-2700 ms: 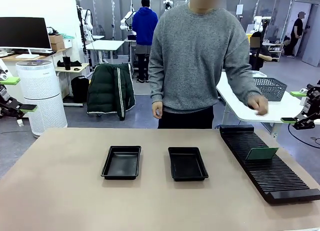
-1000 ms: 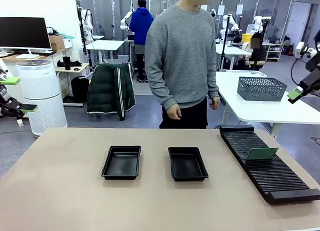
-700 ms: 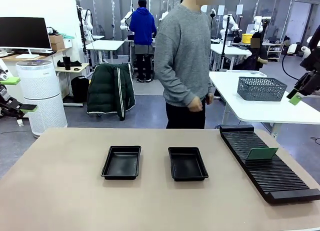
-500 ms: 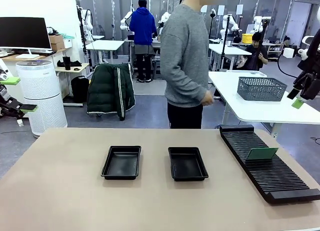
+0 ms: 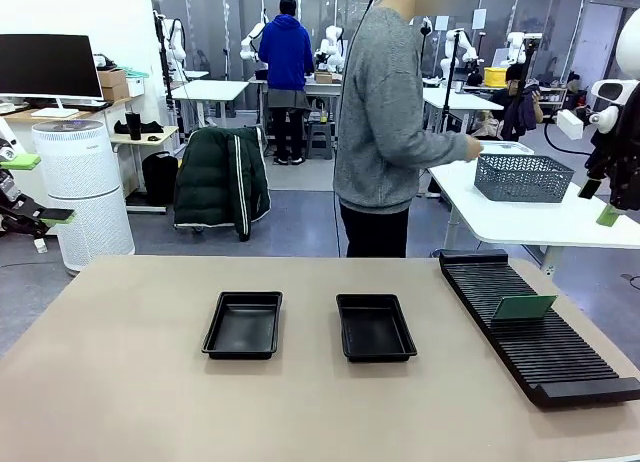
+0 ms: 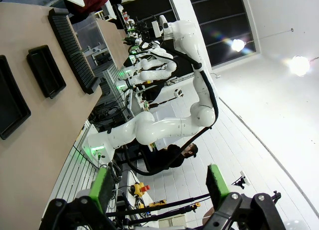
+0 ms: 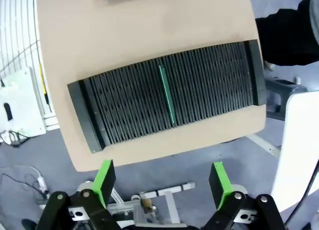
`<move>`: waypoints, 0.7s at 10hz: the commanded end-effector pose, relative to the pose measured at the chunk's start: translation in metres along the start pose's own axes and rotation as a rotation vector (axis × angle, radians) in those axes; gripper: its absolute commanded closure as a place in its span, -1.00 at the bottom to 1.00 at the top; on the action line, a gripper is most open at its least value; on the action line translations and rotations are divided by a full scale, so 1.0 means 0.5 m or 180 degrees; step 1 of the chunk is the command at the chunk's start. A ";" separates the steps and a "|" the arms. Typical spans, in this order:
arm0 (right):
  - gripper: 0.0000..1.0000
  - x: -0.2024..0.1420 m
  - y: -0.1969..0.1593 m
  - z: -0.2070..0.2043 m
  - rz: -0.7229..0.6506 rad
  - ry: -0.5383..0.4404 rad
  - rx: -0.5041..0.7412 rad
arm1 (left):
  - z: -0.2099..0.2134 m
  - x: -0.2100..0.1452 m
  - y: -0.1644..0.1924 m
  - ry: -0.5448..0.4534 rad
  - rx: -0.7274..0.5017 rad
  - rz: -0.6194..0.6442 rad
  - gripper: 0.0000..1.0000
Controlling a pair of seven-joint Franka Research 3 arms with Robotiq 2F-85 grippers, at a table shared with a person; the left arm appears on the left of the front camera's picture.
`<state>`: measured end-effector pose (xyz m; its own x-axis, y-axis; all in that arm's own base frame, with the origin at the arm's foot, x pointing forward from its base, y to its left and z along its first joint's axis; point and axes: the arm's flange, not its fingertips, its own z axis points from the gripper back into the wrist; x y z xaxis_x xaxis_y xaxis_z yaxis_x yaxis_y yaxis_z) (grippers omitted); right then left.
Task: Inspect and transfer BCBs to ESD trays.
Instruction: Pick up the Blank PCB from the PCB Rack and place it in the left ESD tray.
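my right gripper (image 7: pixel 162 176) hangs spread and empty with the lone bcb (image 7: pixel 167 94) dead ahead between its fingers, stood on edge in the slotted rack (image 7: pixel 114 110), i reckon for a top-down pinch, while my left gripper (image 6: pixel 158 184), likewise spread, sits well off from the bare esd trays (image 5: pixel 214 327)

Nothing legible at this moment: no word, number, brand or sign can be read on anything in view. The BCB (image 5: pixel 523 307) standing in the rack (image 5: pixel 560 357) gives just a plain green face from the front and a thin edge from the right wrist, and any marking on it is too small to make out.
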<state>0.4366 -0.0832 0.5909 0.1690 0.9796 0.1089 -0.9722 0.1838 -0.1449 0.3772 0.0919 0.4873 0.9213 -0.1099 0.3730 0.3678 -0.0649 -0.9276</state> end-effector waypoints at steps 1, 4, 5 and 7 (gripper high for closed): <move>-1.00 0.001 0.005 -0.013 0.0323 0.0101 -0.0073 | 0.001 0.000 -0.003 -0.0006 0.0003 -0.0007 -1.00; -1.00 -0.005 -0.002 -0.007 0.0714 -0.0076 0.0141 | 0.001 0.000 -0.003 -0.0006 0.0003 -0.0007 -1.00; -1.00 -0.010 0.000 0.007 0.0703 -0.0209 0.0220 | 0.001 0.000 -0.003 -0.0006 0.0003 -0.0007 -1.00; -1.00 0.006 0.001 -0.010 0.0554 0.0047 0.0047 | 0.001 0.000 -0.003 -0.0006 0.0003 -0.0007 -1.00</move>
<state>0.4354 -0.0834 0.5872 -0.0249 0.9960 0.0860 -0.9908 -0.0131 -0.1346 0.3772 0.0919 0.4873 0.9213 -0.1100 0.3730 0.3678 -0.0649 -0.9276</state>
